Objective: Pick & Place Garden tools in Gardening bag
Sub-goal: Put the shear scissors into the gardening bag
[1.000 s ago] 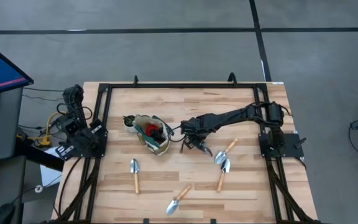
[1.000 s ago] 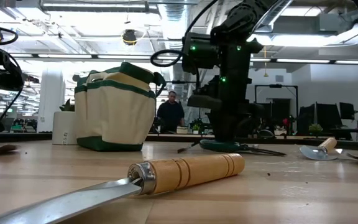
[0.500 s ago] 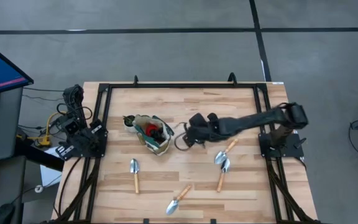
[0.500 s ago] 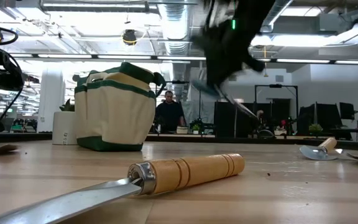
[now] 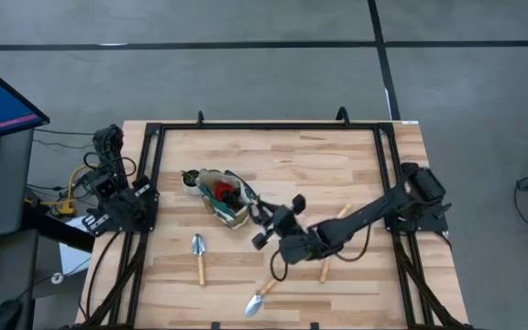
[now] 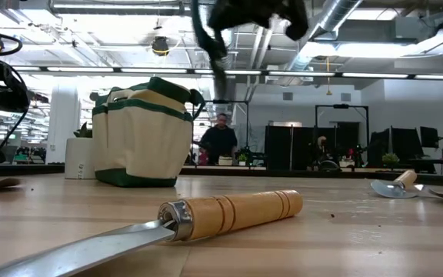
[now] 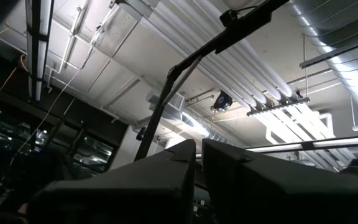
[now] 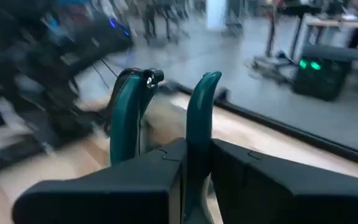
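Right claw [image 8: 194, 165] grips pruning shears [image 8: 160, 115], handles jutting beyond it.

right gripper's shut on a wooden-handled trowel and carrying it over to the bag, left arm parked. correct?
Not quite. The right gripper is shut on the teal-handled pruning shears, not a trowel; the right wrist view shows the handles between its fingers. It is near the gardening bag, and the left gripper is parked at the table's left edge.

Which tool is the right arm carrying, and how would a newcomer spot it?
Start at the gardening bag on the table's left half. Just beside it, above the boards, the right gripper is shut on the pruning shears. Unlike the wooden-handled trowels, they have curved teal handles.
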Action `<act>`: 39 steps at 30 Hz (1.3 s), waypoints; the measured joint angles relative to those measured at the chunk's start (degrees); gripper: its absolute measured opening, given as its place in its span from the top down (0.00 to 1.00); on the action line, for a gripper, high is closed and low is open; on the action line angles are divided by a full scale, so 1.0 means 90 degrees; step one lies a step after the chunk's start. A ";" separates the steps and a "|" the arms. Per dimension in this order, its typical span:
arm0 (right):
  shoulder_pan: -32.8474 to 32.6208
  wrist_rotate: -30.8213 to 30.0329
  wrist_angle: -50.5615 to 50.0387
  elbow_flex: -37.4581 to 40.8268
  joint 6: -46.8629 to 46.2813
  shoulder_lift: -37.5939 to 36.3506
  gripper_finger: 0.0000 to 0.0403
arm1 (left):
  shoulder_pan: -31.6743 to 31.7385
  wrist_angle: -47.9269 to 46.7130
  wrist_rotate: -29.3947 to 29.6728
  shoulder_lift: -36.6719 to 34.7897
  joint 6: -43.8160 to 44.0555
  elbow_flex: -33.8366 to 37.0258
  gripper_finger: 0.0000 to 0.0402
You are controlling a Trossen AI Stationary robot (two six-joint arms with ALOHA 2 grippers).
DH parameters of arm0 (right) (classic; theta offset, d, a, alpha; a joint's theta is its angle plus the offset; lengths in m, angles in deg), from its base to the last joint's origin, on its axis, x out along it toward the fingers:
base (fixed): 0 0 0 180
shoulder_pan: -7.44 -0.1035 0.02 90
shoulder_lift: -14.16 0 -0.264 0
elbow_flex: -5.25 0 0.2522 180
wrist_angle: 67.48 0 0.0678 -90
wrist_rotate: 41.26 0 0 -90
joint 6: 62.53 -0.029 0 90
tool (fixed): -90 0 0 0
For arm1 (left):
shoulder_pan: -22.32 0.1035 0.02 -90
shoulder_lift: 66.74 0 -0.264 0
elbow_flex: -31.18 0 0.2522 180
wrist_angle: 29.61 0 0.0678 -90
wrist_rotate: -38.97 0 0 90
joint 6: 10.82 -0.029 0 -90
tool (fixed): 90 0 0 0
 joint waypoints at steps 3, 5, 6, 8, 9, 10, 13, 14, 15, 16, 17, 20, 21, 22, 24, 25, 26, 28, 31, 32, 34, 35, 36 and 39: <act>0.0043 0.0305 0.1710 -0.0010 0.0913 0.0408 0.91 | 0.0000 0.0000 -0.0001 0.0000 -0.0001 -0.0001 0.95; 0.0075 0.0484 0.2715 -0.0003 0.1600 0.0660 0.91 | 0.0000 0.0000 -0.0003 0.0001 -0.0001 0.0002 0.95; 0.0084 0.0543 0.3244 -0.0002 0.1941 0.0777 0.91 | 0.0000 0.0000 -0.0001 0.0002 0.0000 0.0002 0.95; 0.0111 0.0620 0.4090 -0.0005 0.2559 0.0906 0.91 | 0.0000 0.0000 -0.0001 0.0002 0.0000 -0.0001 0.95; 0.0105 0.0614 0.4376 -0.0005 0.2793 0.0953 0.91 | 0.0000 0.0000 -0.0001 0.0000 0.0000 -0.0001 0.95; 0.0104 0.0618 0.4562 -0.0007 0.2934 0.0987 0.91 | 0.0000 0.0000 0.0000 0.0000 -0.0001 0.0001 0.95; 0.0167 0.0619 0.4724 -0.0012 0.3139 0.1065 0.91 | 0.0000 0.0002 -0.0001 0.0000 -0.0001 0.0000 0.95; 0.0190 0.0617 0.4720 -0.0012 0.3146 0.1069 0.91 | 0.0000 0.0000 0.0001 0.0002 -0.0002 -0.0001 0.95; 0.0218 0.0623 0.4724 -0.0012 0.3143 0.1069 0.91 | 0.0000 0.0000 -0.0001 0.0000 0.0000 0.0002 0.95; 0.0231 0.0620 0.4736 -0.0012 0.3117 0.1066 0.91 | 0.0000 0.0000 -0.0001 0.0000 0.0000 0.0000 0.95; 0.0232 0.0619 0.4734 -0.0012 0.3121 0.1066 0.91 | 0.0000 0.0000 0.0001 0.0000 0.0000 0.0002 0.95; 0.0208 0.0614 0.4720 -0.0012 0.3241 0.1069 0.91 | 0.0000 -0.0001 -0.0001 0.0001 -0.0001 0.0000 0.95; 0.0208 0.0614 0.4720 -0.0012 0.3286 0.1069 0.91 | 0.0000 -0.0001 0.0001 0.0000 0.0000 -0.0001 0.95; 0.0208 0.0615 0.4718 -0.0012 0.3309 0.1069 0.91 | 0.0000 -0.0001 -0.0001 0.0000 0.0000 0.0001 0.95; 0.0211 0.0614 0.4711 -0.0012 0.3316 0.1069 0.91 | 0.0000 0.0000 0.0001 0.0000 0.0000 0.0002 0.95; 0.0215 0.0614 0.4681 -0.0012 0.3318 0.1075 0.91 | 0.0000 -0.0002 -0.0001 0.0000 0.0000 0.0000 0.95; 0.0215 0.0611 0.4745 -0.0018 0.3321 0.1150 0.91 | 0.0000 -0.0002 -0.0001 0.0000 0.0000 0.0002 0.95; 0.0211 0.0587 0.5090 -0.0016 0.3398 0.1358 0.91 | 0.0000 -0.0002 0.0001 0.0000 0.0000 0.0000 0.95; 0.0175 0.0613 0.6068 -0.0018 0.3558 0.1750 0.91 | 0.0000 -0.0005 0.0000 0.0001 0.0000 0.0001 0.95; 0.0157 0.0557 0.6399 -0.0022 0.3672 0.1860 0.91 | 0.0000 -0.0005 0.0000 0.0000 0.0000 0.0000 0.95; 0.0113 0.0405 0.7038 -0.0010 0.4116 0.2064 0.91 | 0.0000 0.0000 -0.0001 0.0001 0.0000 0.0001 0.95; 0.0105 0.0405 0.7349 -0.0027 0.4303 0.2152 0.91 | 0.0000 -0.0003 -0.0001 0.0000 0.0002 -0.0001 0.95; 0.0091 0.0345 0.7631 -0.0029 0.4515 0.2203 0.91 | 0.0000 -0.0005 -0.0002 0.0000 0.0017 0.0002 0.95; 0.0077 0.0223 0.8175 -0.0035 0.5151 0.2205 0.91 | 0.0000 -0.0002 0.0000 0.0000 0.0019 0.0001 0.95</act>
